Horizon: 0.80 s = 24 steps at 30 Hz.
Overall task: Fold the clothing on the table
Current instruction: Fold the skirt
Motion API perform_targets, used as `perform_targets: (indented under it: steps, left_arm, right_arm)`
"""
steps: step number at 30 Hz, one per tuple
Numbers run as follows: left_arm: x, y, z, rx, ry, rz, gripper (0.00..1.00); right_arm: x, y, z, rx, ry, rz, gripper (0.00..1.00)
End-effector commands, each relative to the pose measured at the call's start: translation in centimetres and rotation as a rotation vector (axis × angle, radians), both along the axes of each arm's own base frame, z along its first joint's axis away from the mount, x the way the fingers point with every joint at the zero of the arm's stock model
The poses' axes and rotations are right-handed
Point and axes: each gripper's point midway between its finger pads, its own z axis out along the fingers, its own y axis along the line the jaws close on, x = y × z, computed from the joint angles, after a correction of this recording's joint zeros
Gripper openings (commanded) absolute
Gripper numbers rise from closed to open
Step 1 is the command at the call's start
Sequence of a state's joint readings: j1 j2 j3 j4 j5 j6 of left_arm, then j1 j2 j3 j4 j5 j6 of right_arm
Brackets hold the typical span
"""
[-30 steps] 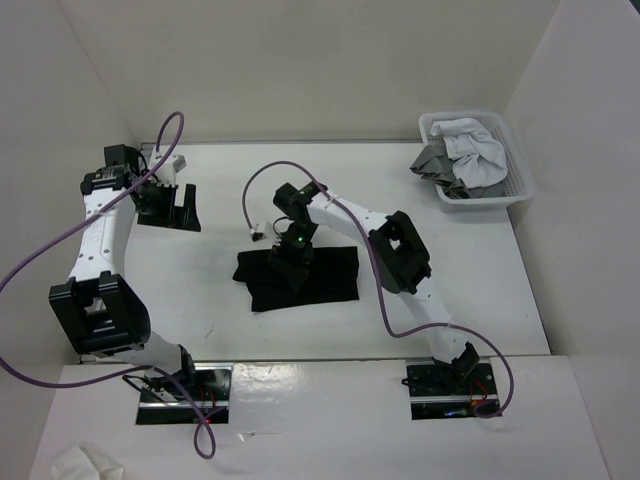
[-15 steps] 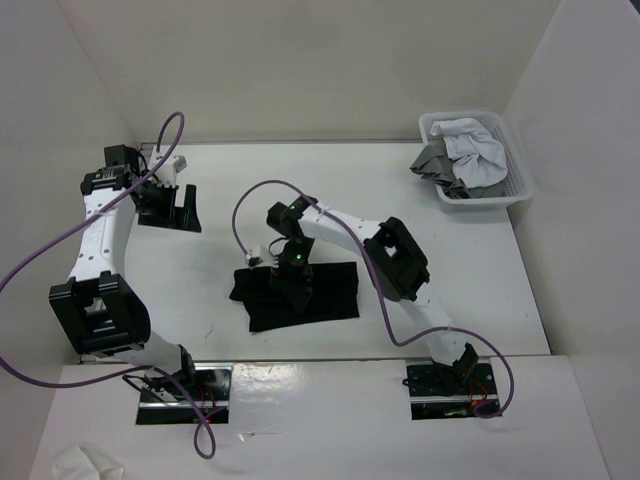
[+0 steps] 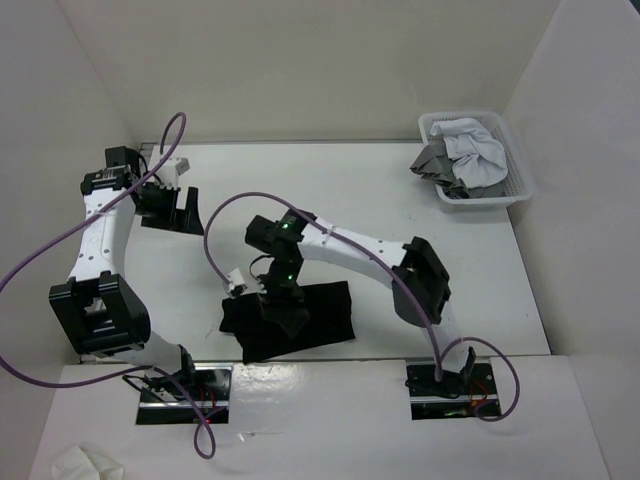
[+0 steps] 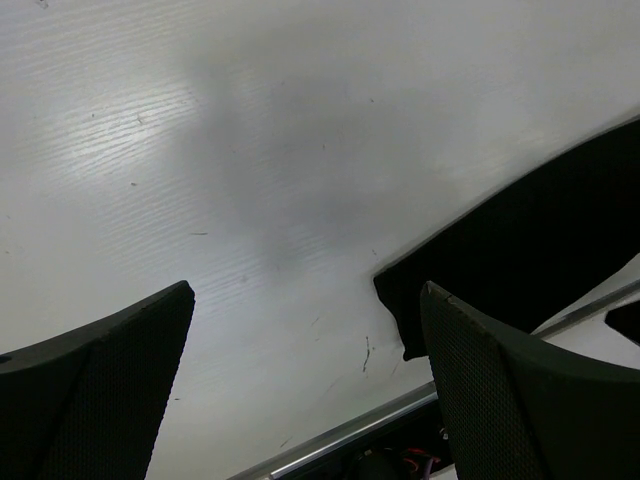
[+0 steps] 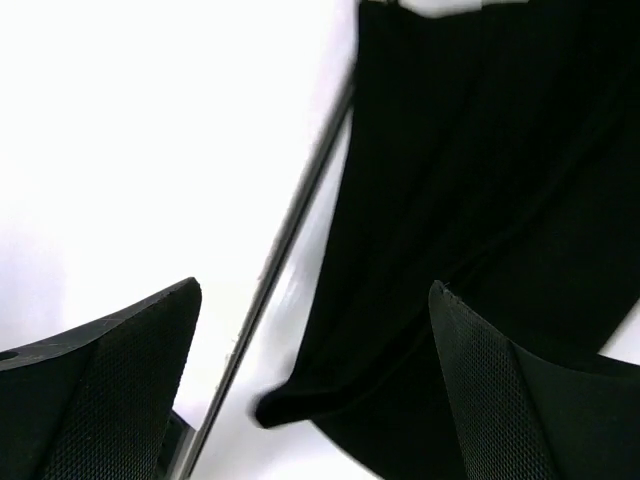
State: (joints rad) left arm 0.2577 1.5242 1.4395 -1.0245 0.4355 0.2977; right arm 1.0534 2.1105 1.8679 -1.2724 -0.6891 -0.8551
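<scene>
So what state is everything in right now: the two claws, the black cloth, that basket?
left gripper: open, empty, over bare table.
right gripper: open, empty, just above the clothing.
clothing: folded into a rough rectangle, lying loose near the table's front edge.
basket: holds a crumpled white garment and a grey garment.

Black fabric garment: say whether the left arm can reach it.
Probably yes: bare white table separates the left fingers from the black fabric garment's left edge; the right arm covers only its middle.
</scene>
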Motion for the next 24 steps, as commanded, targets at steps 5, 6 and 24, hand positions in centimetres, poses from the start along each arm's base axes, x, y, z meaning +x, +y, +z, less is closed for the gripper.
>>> perform_targets:
  steps: [5,6,24]
  left_arm:
    - [0.0,-1.0,0.5,-0.05,-0.008,-0.061,1.0]
    - [0.0,-1.0,0.2,-0.052,0.001,-0.061,1.0]
    - [-0.1,0.7,-0.4,0.042,-0.01,0.015,1.0]
  right_arm:
    - [-6.1,-2.0,2.4,0.011,-0.007,0.144,0.99]
    - [-6.5,-2.3,1.9,-0.006,-0.01,0.156,0.99]
    - [13.5,-3.1,-6.6,-0.146,-0.135,-0.538,0.9]
